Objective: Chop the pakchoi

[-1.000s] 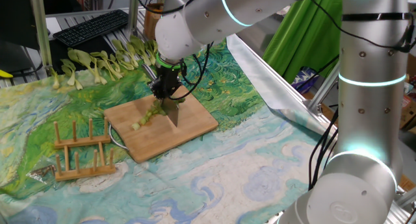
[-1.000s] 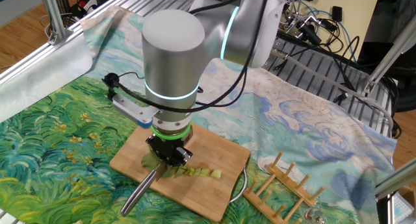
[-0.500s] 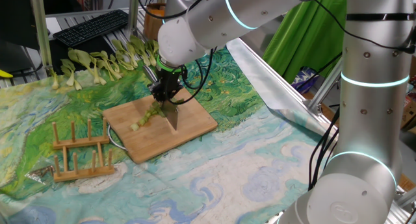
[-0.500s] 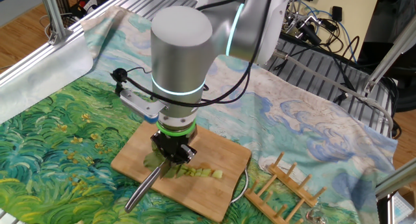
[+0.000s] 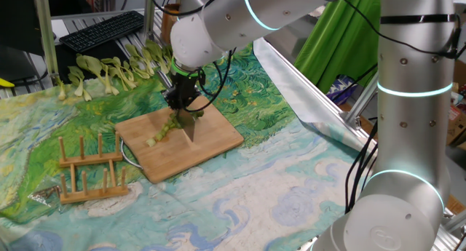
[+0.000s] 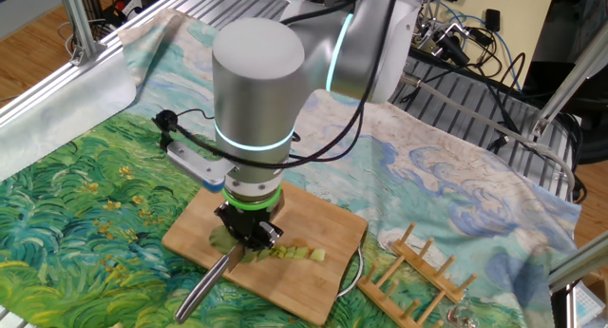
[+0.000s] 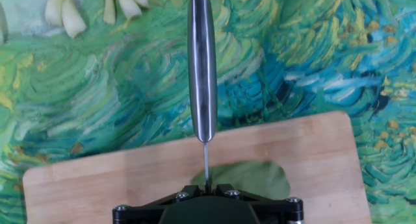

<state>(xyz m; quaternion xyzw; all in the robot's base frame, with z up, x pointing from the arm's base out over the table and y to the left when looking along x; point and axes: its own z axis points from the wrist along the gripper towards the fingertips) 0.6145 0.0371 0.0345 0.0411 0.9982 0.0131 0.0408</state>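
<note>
The pakchoi (image 5: 166,129) lies on the wooden cutting board (image 5: 215,144), with its stalk end cut into short pale pieces (image 6: 296,255) and a dark leaf (image 7: 252,179) under the hand. My gripper (image 5: 182,104) is shut on a knife (image 7: 202,68) and stands over the leafy end of the pakchoi. The blade (image 5: 191,129) points down at the board. In the other fixed view the gripper (image 6: 245,235) sits low over the board (image 6: 328,223), and the knife's steel handle (image 6: 204,290) sticks out past the board's edge. In the hand view the gripper (image 7: 207,188) holds the blade edge-on.
Several whole uncut pakchoi (image 5: 120,69) lie in a row behind the board, and their stalk ends show in the hand view (image 7: 65,13). A wooden rack (image 5: 91,167) stands left of the board. A keyboard (image 5: 102,29) lies at the back. A painted cloth covers the table.
The gripper with the knife shifted slightly sideways and back, and still sits at the same height over the pakchoi's leafy end. The cut pieces have not moved.
</note>
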